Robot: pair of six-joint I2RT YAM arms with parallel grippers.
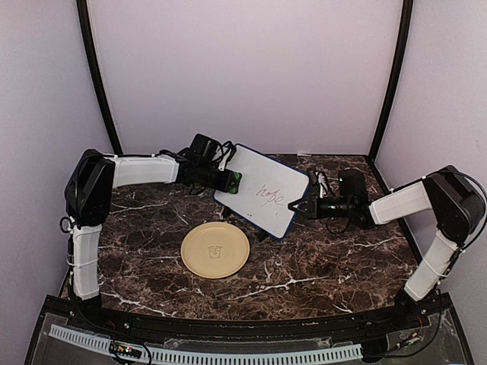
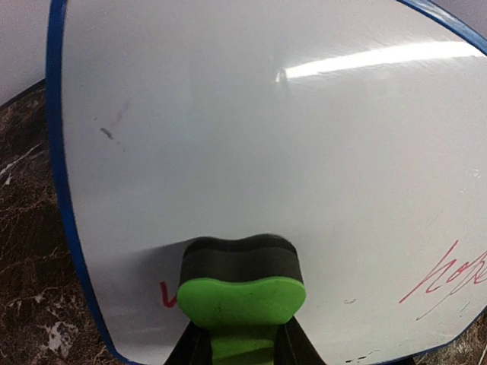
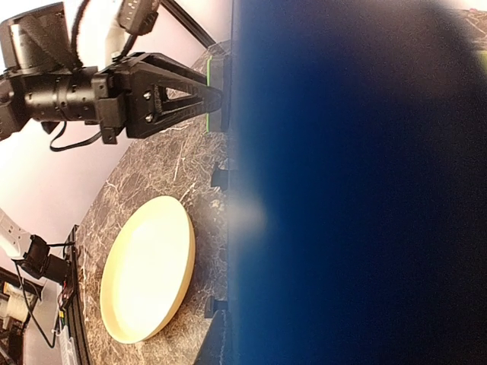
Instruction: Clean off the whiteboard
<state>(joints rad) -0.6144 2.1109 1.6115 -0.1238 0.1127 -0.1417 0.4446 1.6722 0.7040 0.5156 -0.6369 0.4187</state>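
The whiteboard (image 1: 262,190), white with a dark-blue frame, stands tilted on black feet at the table's middle back, with the red word "hope" on it. My left gripper (image 1: 228,181) is shut on the green eraser (image 1: 236,181), whose black felt presses on the board's left part. In the left wrist view the eraser (image 2: 242,293) sits on the board (image 2: 266,137) beside a red stroke (image 2: 166,295), with more red writing (image 2: 449,277) at the right. My right gripper (image 1: 298,206) is shut on the board's right edge. That blue edge (image 3: 342,190) fills the right half of the right wrist view and hides the fingers.
A round tan plate (image 1: 215,249) lies in front of the board and also shows in the right wrist view (image 3: 148,270). The board's black feet (image 3: 217,179) rest on the marble table (image 1: 319,266). Walls enclose the back and sides.
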